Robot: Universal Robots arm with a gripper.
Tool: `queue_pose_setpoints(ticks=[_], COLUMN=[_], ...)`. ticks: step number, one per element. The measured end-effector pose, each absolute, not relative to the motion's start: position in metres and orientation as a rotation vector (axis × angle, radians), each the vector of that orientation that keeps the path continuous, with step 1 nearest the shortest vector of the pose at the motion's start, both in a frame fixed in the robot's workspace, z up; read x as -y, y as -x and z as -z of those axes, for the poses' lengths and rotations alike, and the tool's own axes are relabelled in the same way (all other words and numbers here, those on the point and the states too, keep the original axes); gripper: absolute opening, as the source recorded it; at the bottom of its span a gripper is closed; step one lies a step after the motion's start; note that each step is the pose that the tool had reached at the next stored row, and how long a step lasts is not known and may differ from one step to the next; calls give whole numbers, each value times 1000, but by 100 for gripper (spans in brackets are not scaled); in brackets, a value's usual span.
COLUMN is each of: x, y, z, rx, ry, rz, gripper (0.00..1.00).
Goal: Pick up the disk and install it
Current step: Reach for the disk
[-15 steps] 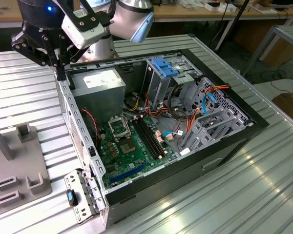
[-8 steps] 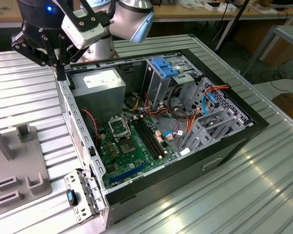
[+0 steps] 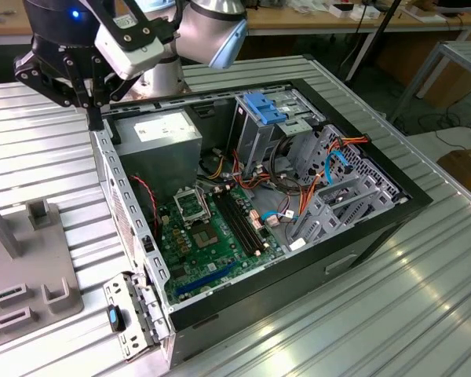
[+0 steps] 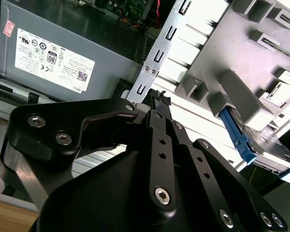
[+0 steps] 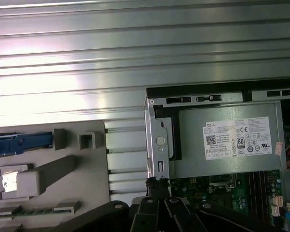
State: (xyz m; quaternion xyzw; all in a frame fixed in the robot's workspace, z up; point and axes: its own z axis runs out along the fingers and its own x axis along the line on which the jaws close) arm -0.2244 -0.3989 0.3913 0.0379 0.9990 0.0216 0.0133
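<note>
One ribbed silver metal counter carries the whole scene, its long grooves catching bright glare; behind it in the exterior view run pale wooden counters, and a grey metal-framed table stands toward the exterior view's right over a dark floor.

On the ribbed counter lies an open black computer case with a green motherboard, a grey boxy power supply and an upright metal drive cage with a blue top; beside the case, toward the exterior view's left, sits a flat grey fixture plate with raised blocks.

The disk, a flat grey metal hard drive edged by a bright blue plastic frame, rests at the far edge of that plate, tucked against the grey blocks; in the first wrist view its blue edge shows at the plate's border.

The black claw hangs over the case's rim at the corner by the power supply, apart from the disk; its fingertips are pressed together with nothing between them, as the first wrist view also shows.
</note>
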Motion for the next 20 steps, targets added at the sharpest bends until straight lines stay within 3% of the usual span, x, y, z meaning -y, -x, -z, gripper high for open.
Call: queue_pose_setpoints(ticks=[20], x=[399], y=[251], z=[-391], rx=[-3112], ry=[-118], rz=[-67], gripper=[11])
